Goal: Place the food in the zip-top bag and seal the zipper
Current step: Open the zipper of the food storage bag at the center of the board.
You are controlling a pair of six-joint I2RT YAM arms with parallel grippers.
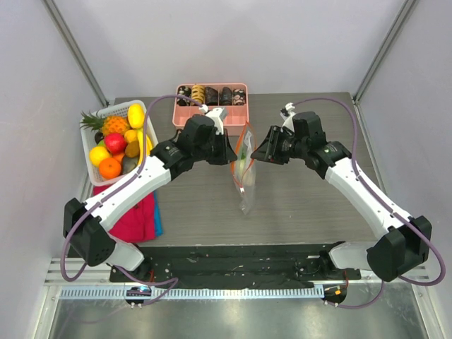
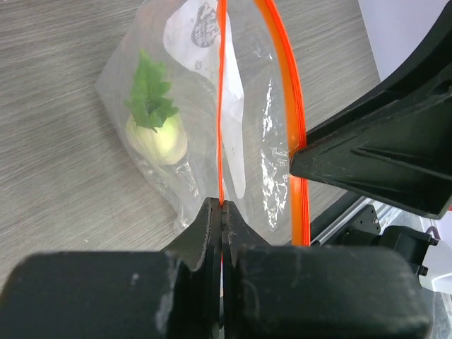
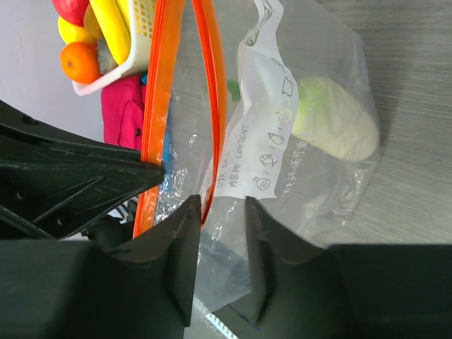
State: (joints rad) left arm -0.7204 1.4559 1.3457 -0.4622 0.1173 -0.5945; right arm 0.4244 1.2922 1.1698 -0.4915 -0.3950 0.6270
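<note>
left gripper [image 2: 221,212] jaws fully closed, pinching one lip of the zipper [image 2: 220,106]; the strip runs straight out from between the pads. right gripper [image 3: 219,212] is part open: clear gap between its fingers, with bag film and the other lip in that gap and the lip against one finger. i read that as straddling, not clamped. zip-top bag [image 1: 245,191] hangs mid-table between the two grippers, mouth up and spread, the two orange-red lips bowed apart. the mouth's long axis runs roughly front-to-back from the bases, left gripper on the left lip, right gripper by the right lip. white radish [image 2: 159,138] is inside the bag, low down near the table [image 1: 318,205]. the rest of the food sits in the white basket [image 1: 85,147] at far left: pineapple [image 1: 113,125], red fruit [image 1: 115,143], orange ball [image 1: 109,168]. key relation: the basket lies left of both grippers, well apart from the bag, on the left arm's side. the left arm is nearer but it is the one holding the mouth. my read: the right arm is not free either, closing at the other lip, and it would have to cross over the bag and the left arm, then drop the piece in from above along the mouth axis. slider not visible; zipper not sealed.
</note>
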